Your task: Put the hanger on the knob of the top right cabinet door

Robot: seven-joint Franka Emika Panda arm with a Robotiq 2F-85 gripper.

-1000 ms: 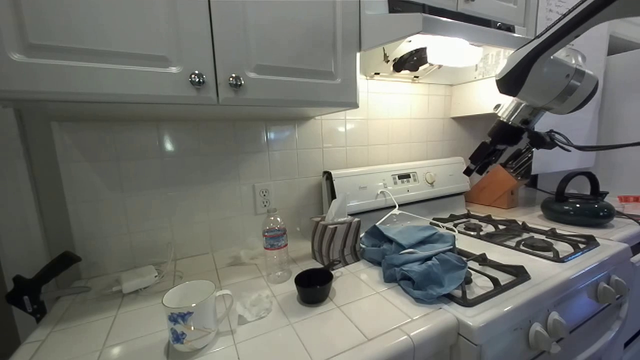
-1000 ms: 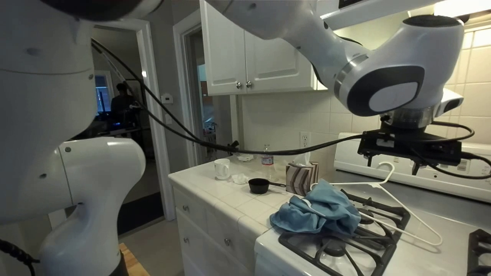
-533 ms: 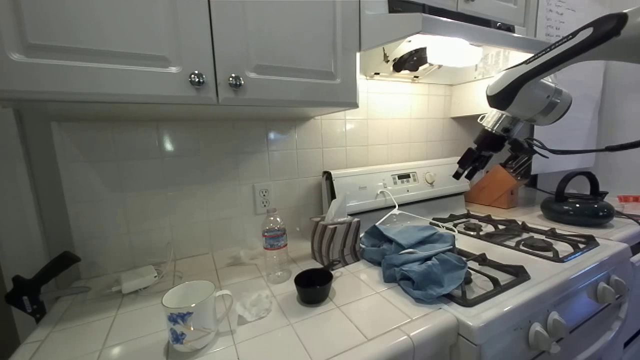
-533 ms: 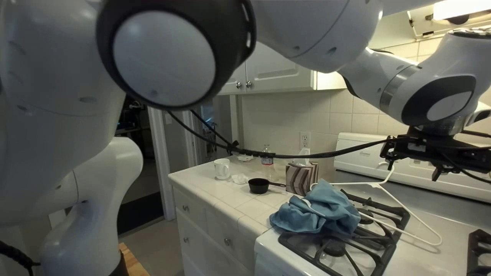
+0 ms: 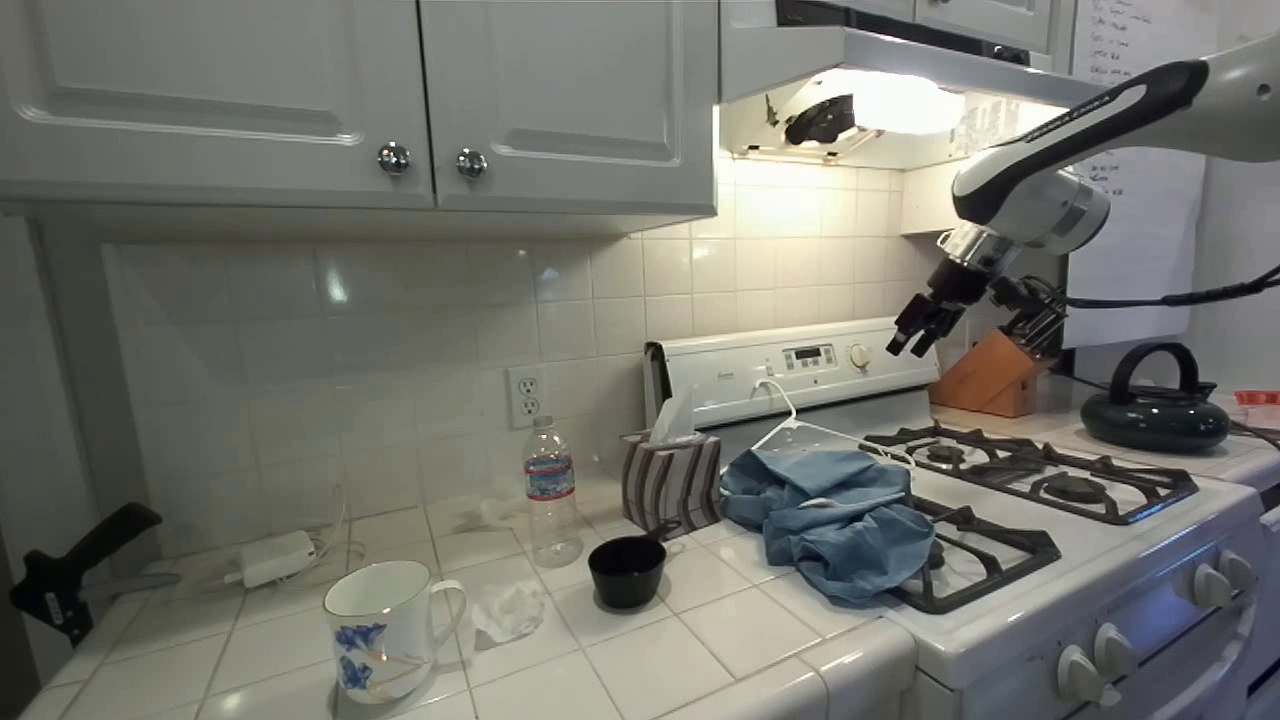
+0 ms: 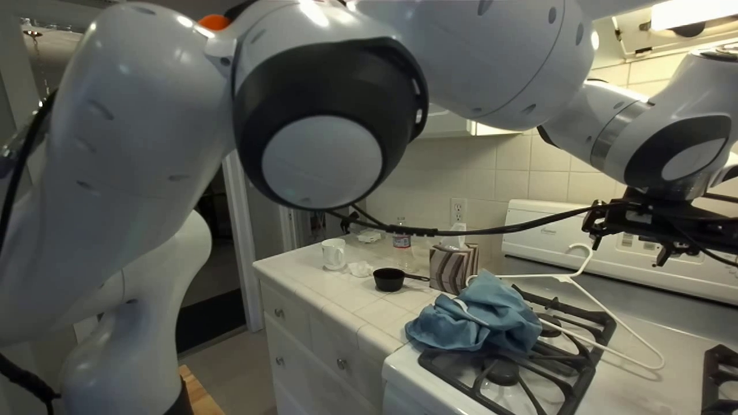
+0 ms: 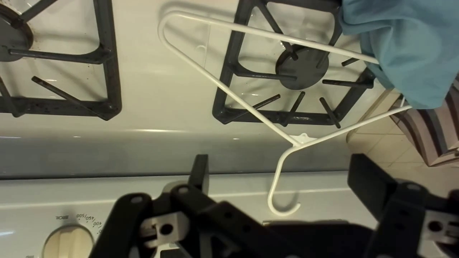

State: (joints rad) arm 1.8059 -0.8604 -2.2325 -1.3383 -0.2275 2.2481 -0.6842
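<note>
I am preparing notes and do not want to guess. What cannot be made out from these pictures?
Part of the hanger: covered by the blue cloth in the wrist view.
Tops of the cabinet doors: cut off by the upper edge in an exterior view.
Handwriting on the white sheet: too small and blurred in an exterior view.
Bottom of the black pan: hidden by its near side in an exterior view.

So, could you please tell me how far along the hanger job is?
Done: seemingly just positioning; in the wrist view the hook of the hanger shows between the jaws of the open gripper. In hand: probably preparing a grasp; nothing is held. Left: grip the hanger, lying over the stove and partly hidden in blue cloth, free it and hang it on the right-hand cabinet knob, bare in an exterior view.
</note>
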